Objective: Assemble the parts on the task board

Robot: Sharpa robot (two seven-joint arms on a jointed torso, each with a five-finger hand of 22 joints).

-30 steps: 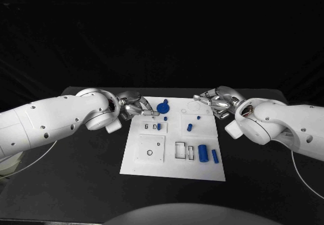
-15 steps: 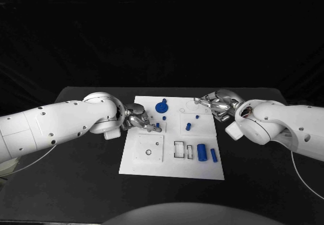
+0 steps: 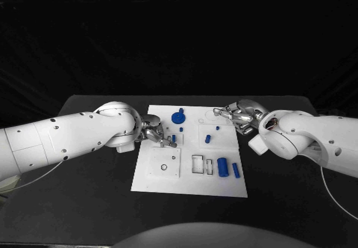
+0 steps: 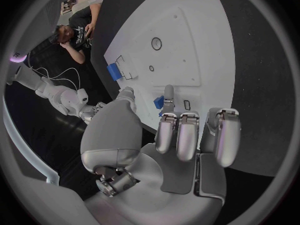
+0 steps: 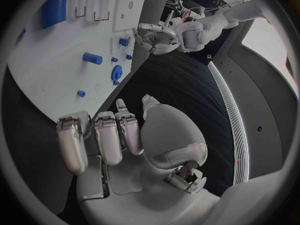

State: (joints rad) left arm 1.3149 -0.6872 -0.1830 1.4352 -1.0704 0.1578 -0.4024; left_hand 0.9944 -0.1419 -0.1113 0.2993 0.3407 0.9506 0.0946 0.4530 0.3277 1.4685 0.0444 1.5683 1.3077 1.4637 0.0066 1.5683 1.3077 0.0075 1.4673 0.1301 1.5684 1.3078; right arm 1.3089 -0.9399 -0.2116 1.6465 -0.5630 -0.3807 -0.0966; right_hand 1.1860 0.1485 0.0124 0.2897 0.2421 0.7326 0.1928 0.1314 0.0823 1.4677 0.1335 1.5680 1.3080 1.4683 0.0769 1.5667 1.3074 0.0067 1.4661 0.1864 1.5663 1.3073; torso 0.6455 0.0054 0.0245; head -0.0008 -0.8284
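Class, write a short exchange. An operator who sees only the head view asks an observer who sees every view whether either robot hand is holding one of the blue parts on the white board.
Operator: The left robot hand is beside a small blue part on the task board. Is it pinched?
Observer: No. In the left wrist view, one finger lies beside the part and the thumb is apart from it, with bare board between them.
Operator: Is the right robot hand holding anything?
Observer: No. The right wrist view shows its palm and fingers with nothing in them.
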